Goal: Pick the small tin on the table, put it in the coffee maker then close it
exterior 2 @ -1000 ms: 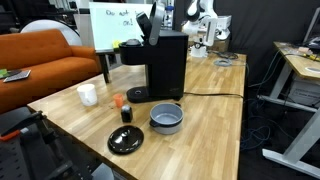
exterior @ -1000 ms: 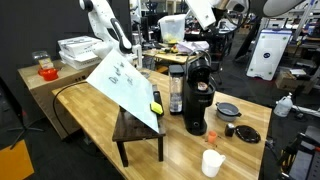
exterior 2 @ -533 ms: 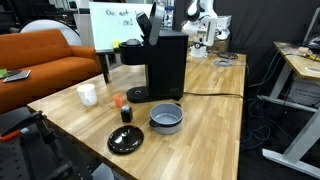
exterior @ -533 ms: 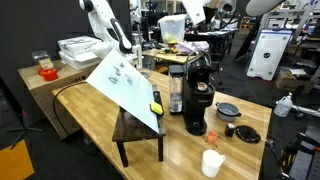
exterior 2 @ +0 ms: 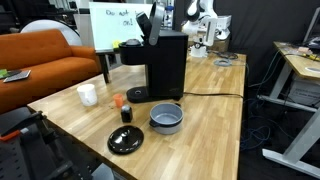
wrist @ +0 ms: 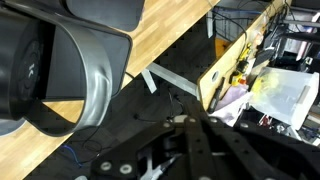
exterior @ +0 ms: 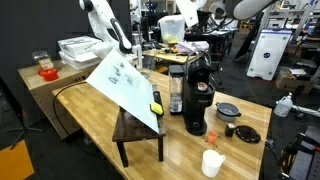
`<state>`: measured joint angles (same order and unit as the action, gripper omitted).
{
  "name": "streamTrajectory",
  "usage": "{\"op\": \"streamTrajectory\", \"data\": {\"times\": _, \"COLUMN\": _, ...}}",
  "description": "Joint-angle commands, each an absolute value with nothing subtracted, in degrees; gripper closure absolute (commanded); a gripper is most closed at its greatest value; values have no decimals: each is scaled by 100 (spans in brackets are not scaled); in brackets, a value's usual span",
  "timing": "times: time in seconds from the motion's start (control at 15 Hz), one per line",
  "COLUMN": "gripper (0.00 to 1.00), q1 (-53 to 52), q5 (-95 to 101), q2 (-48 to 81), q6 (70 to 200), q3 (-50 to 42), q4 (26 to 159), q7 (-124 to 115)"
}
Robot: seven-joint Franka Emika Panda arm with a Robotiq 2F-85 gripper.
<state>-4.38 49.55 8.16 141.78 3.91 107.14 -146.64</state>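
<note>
The black coffee maker [exterior: 198, 98] stands on the light wooden table [exterior: 180, 150]; it also shows in the other exterior view [exterior 2: 162, 62], and its rounded silver-rimmed top fills the left of the wrist view [wrist: 60, 70]. A small dark tin [exterior 2: 126, 113] stands on the table in front of it, also visible in an exterior view [exterior: 230, 128]. My gripper [wrist: 192, 128] is high above the table's edge, close to the machine. Its fingers are together and nothing shows between them. The arm [exterior: 192, 12] is at the top of an exterior view.
A clear jar [exterior: 177, 94] stands beside the machine. A grey bowl [exterior 2: 166, 119], a black round lid [exterior 2: 126, 141] and a white cup [exterior 2: 88, 94] lie on the table. A dark stool [exterior: 137, 132] with a tilted white board [exterior: 125, 85] leaning on it stands on the table.
The arm at the top of an exterior view has swung a little to the left. Nothing on the table has moved.
</note>
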Motion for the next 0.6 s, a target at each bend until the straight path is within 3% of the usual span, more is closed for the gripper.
{"op": "streamTrajectory", "data": {"times": 0.0, "gripper": 100, "q1": -560, "q5": 4934, "q2": 854, "q6": 13909, "q3": 293, "q4": 10611, "q7": -14747}}
{"op": "streamTrajectory", "data": {"times": 0.53, "gripper": 100, "q1": -600, "q5": 4801, "q2": 945, "q6": 13727, "q3": 285, "q4": 11009, "q7": -14863}}
